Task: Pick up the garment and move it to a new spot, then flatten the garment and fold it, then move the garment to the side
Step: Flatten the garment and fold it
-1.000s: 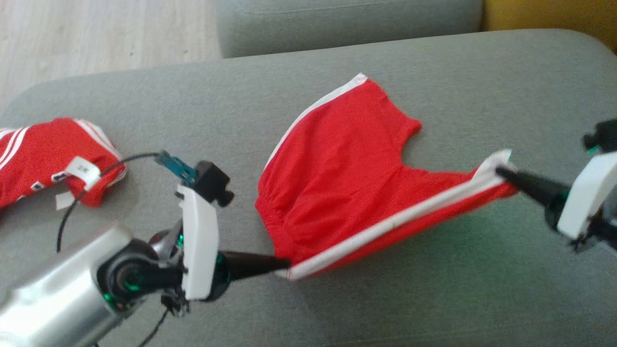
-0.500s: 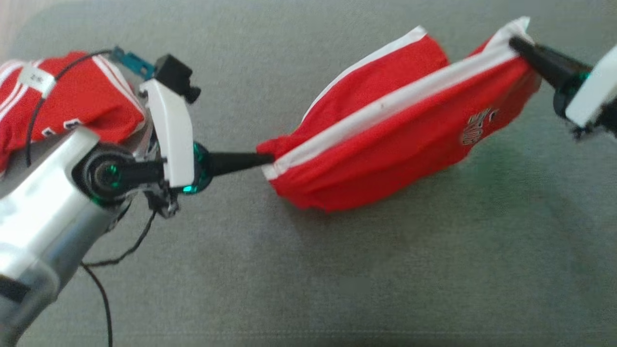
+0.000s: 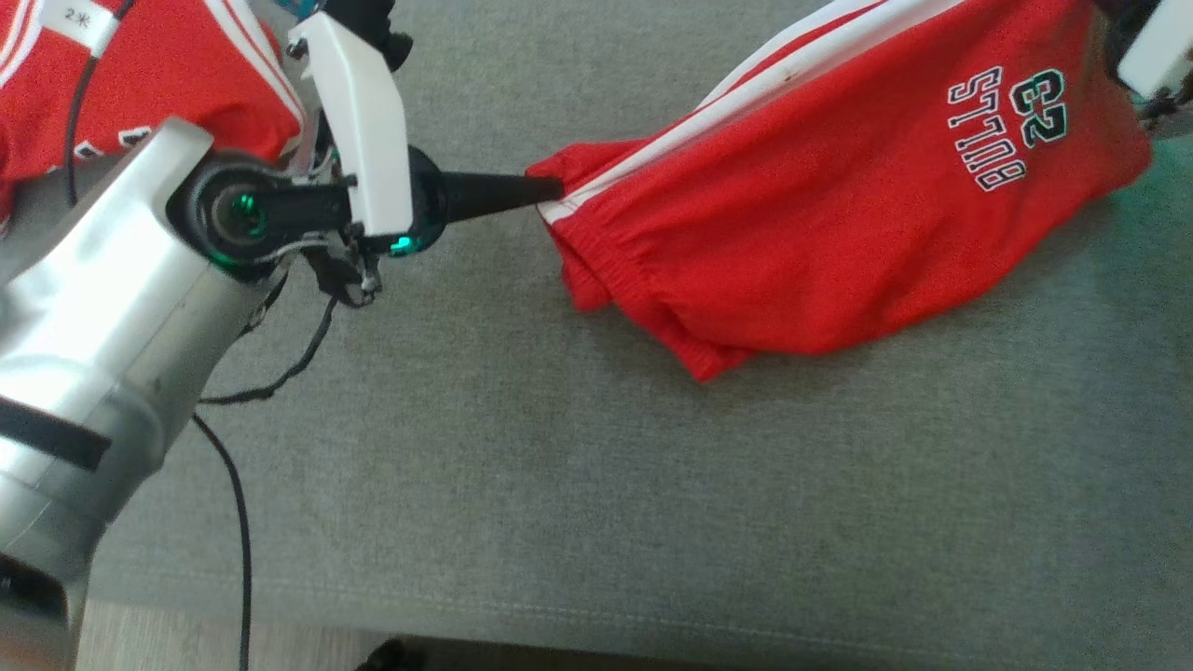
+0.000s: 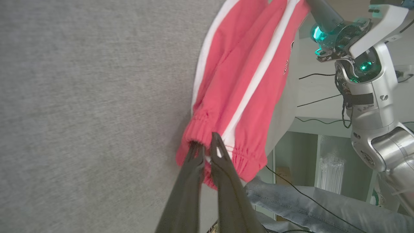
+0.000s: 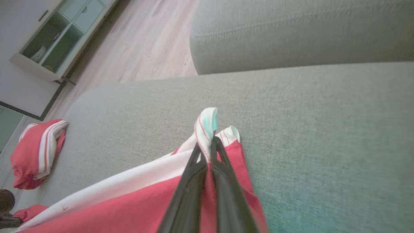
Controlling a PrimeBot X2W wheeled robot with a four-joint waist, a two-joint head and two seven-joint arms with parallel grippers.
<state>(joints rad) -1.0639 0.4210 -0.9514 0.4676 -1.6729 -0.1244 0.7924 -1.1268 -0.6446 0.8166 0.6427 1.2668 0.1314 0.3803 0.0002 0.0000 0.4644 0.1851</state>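
A wide grey woven-fabric sofa cushion (image 3: 559, 485) carries everything. Over its far right part hangs the garment (image 3: 839, 233), a red sports piece with a white side stripe, a gathered elastic edge and a black, white-outlined 23. It is stretched between both arms, probably so that it travels without bunching. Its lower fold sags toward the cushion; whether it touches is unclear. A red cloth bundle with white stripes (image 3: 158, 75) lies well apart at the left. The left claw (image 3: 550, 189) is pinched tight on the elastic edge. The right claw (image 5: 208, 142) is clamped on the opposite white-trimmed corner.
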